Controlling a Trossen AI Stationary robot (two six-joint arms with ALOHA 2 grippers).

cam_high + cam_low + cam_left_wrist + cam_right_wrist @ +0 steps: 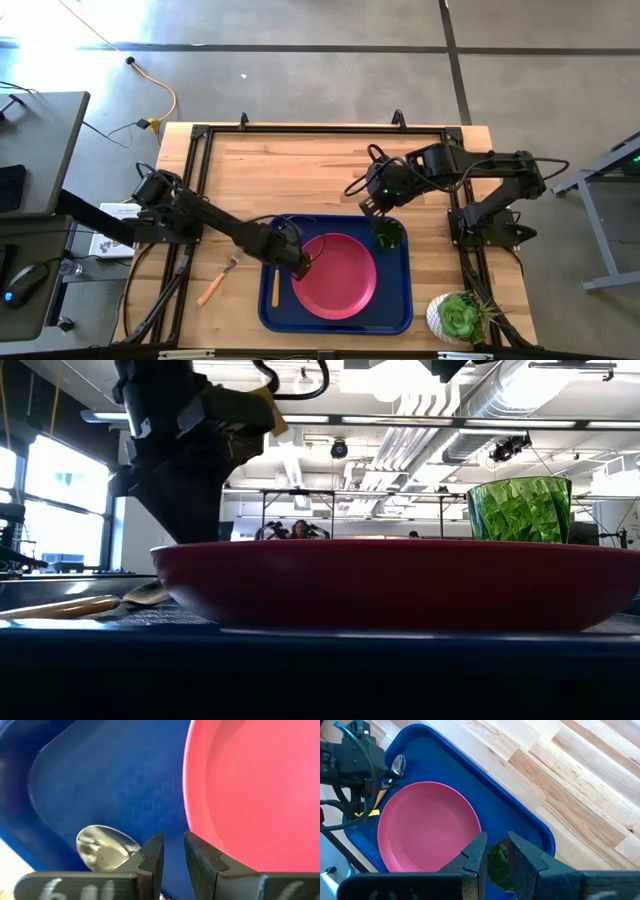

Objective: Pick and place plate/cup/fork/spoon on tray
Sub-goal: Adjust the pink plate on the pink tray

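I take the tray (396, 322) as my landmark: dark blue, on the near half of the wooden table (320, 170). The plate (335, 275) lies flat in its middle, and the cup (388, 236) stands upright in its far right corner, close to the plate's rim. The spoon (275, 284) lies along the tray's left side, beside the plate, bowl toward the far end. Three pieces look placed, but I judge the plate to be the step in hand.

The fork (217, 281) lies on bare wood just off the tray's left edge, tines toward the tray, handle angled away to the near left.

My left gripper (305, 263) sits low over the tray between the spoon and the plate's left rim. In its wrist view the fingers (152, 857) stand a narrow gap apart with nothing between them: released, holding nothing. The fork is well to that gripper's left, outside the rim, but I reckon the next move calls for going right, pushing the plate a little to the right on the tray.

My right gripper (372, 207) hangs just beyond the tray's far right corner, above the cup, fingers slightly parted and empty; the cup stands free beneath.
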